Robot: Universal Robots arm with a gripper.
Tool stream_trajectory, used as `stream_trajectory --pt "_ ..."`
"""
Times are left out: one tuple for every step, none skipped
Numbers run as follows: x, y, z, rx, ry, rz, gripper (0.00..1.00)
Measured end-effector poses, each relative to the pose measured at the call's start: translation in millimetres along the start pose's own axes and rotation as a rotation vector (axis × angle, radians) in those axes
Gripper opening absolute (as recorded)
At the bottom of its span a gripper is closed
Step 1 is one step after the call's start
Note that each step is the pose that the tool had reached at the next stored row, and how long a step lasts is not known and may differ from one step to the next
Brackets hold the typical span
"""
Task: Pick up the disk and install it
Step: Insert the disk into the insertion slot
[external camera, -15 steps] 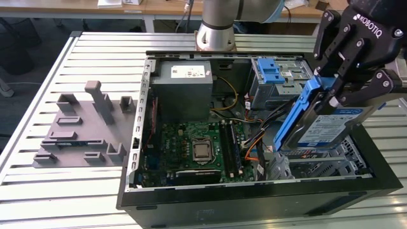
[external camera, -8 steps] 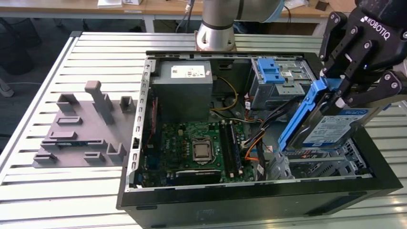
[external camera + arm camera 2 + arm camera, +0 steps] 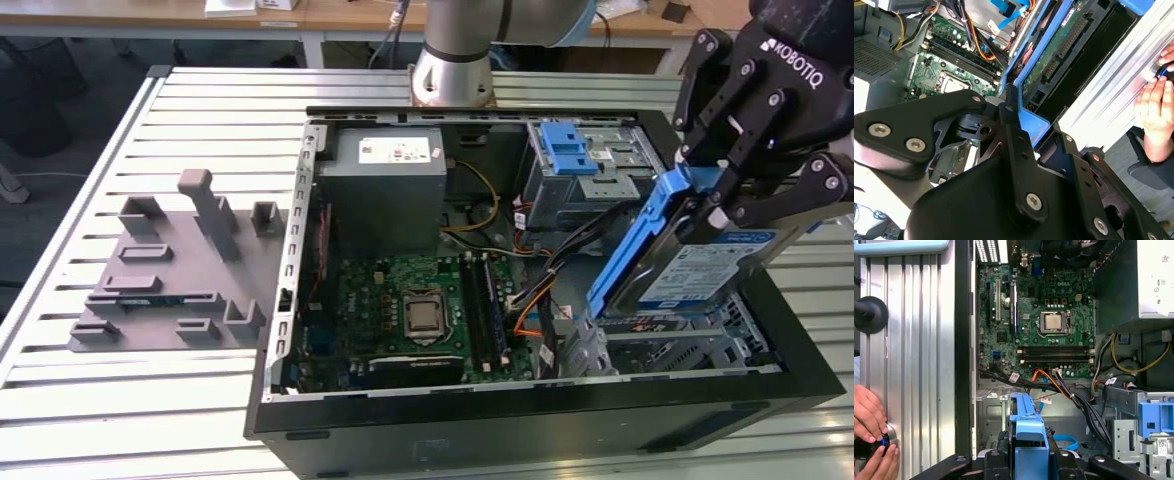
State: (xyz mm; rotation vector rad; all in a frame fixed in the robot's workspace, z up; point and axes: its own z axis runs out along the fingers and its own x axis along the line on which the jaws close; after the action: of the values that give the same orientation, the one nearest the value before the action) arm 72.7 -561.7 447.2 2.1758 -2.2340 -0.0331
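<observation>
With black gripper [image 3: 747, 188] clamped on tilted silver-grey blue-railed disk [image 3: 707, 265] at frame right, beware snagging loose black cables [image 3: 597, 232] through misalignment.

This is presenting as a robotics laboratory: an industrial arm [image 3: 451, 60] is standing on a slotted aluminium surface [image 3: 200, 120], which is carrying an opened computer case [image 3: 534, 425] and a grey fixture [image 3: 160, 290], with desks [image 3: 134, 15] behind.
</observation>
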Motion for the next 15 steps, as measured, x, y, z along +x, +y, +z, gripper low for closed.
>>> stream_trajectory --pt "0.0 -0.9 0.2 0.0000 0.0000 0.000 0.36" --pt "0.0 -1.8 0.5 0.0000 0.0000 -0.001 0.36" --pt "-0.1 -2.7 0.9 0.0000 -0.0001 -0.001 0.36" --pt "-0.1 -3.5 1.2 0.0000 0.0000 -0.001 0.36" --pt "-0.1 -4.4 1.6 0.0000 0.0000 -0.001 0.36" --pt "-0.1 -5.1 1.9 0.0000 0.0001 -0.001 0.36" --pt "-0.2 -5.7 2.2 0.0000 0.0001 -0.001 0.36" --pt "-0.2 -6.2 2.7 0.0000 0.0000 -0.001 0.36" --pt "-0.1 -6.4 3.2 0.0000 0.0000 -0.001 0.36" --pt "0.0 -6.4 3.7 0.0000 -0.0001 0.000 0.36" --pt "0.2 -6.5 4.3 0.0000 -0.0001 -0.001 0.36" --pt "0.5 -6.7 4.9 0.0000 -0.0001 -0.001 0.36" --pt "0.7 -6.7 5.5 0.0000 0.0000 -0.001 0.36" --pt "0.9 -6.8 6.0 0.0000 0.0000 -0.001 0.36" --pt "1.1 -6.8 6.6 0.0000 0.0001 -0.001 0.36"
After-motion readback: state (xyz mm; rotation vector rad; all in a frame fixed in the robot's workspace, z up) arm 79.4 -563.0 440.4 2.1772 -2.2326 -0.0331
